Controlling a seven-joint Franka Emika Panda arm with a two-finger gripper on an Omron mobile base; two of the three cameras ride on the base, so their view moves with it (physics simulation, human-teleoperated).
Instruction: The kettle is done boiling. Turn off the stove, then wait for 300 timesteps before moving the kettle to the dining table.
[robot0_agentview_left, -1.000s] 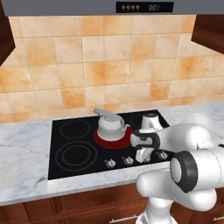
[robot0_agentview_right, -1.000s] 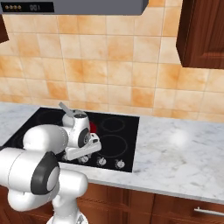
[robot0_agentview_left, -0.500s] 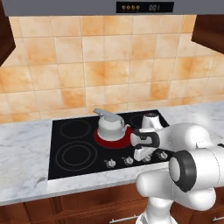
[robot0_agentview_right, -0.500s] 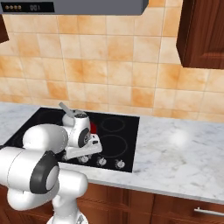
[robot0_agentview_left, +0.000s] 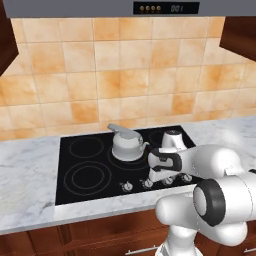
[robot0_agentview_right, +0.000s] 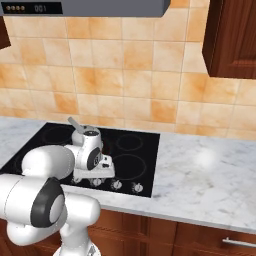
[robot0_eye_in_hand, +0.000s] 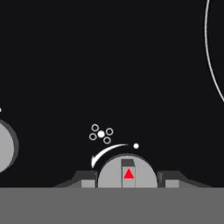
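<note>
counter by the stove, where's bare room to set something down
Bare marble counter lies right of the stove, out to the front edge, and a second stretch runs left of it. The two left burners are bare too. It is crowded mid-stove: kettle on its burner, hand closed around a front knob.

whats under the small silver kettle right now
The rounded silver-grey metal kettle sits on a ring-marked burner of the flat black glass cooktop. No red glow shows around its base; the ring beneath is partly covered.
</note>
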